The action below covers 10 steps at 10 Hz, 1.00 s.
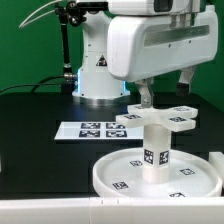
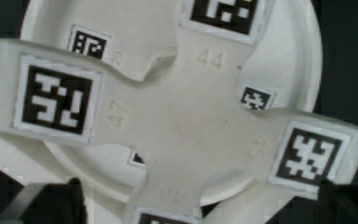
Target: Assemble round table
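The large rimmed round disc [image 1: 115,172] lies flat at the front of the black table. The short cylinder leg [image 1: 156,148] stands upright in its middle. The cross-shaped four-arm piece [image 1: 165,119] sits level on top of the leg. My gripper [image 1: 166,98] hangs just above the cross, one finger [image 1: 146,96] reaching down to it and the other finger [image 1: 187,82] well apart; the jaws look open. In the wrist view the cross [image 2: 185,110] fills the picture with the disc [image 2: 149,30] behind it. My fingertips do not show clearly there.
The marker board [image 1: 85,130] lies flat behind the disc, toward the exterior view's left. The robot's base [image 1: 97,75] stands at the back. A white edge [image 1: 215,162] shows at the right and a white bar [image 1: 40,212] runs along the front.
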Each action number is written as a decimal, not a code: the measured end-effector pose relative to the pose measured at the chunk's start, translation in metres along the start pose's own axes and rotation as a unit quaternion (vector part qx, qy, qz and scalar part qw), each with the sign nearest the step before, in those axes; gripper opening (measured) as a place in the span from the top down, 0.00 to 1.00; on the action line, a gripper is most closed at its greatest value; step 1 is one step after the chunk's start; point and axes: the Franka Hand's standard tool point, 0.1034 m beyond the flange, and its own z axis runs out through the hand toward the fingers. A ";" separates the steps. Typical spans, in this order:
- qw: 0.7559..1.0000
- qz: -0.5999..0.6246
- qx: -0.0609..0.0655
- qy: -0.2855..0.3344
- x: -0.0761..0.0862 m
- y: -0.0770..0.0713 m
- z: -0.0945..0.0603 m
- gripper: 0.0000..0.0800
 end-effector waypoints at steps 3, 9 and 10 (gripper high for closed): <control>0.992 -0.129 -0.016 0.004 0.000 0.002 0.001 0.19; 0.975 -0.220 -0.016 -0.005 -0.011 -0.002 0.010 0.19; 0.976 -0.217 -0.015 -0.006 -0.011 -0.002 0.012 0.19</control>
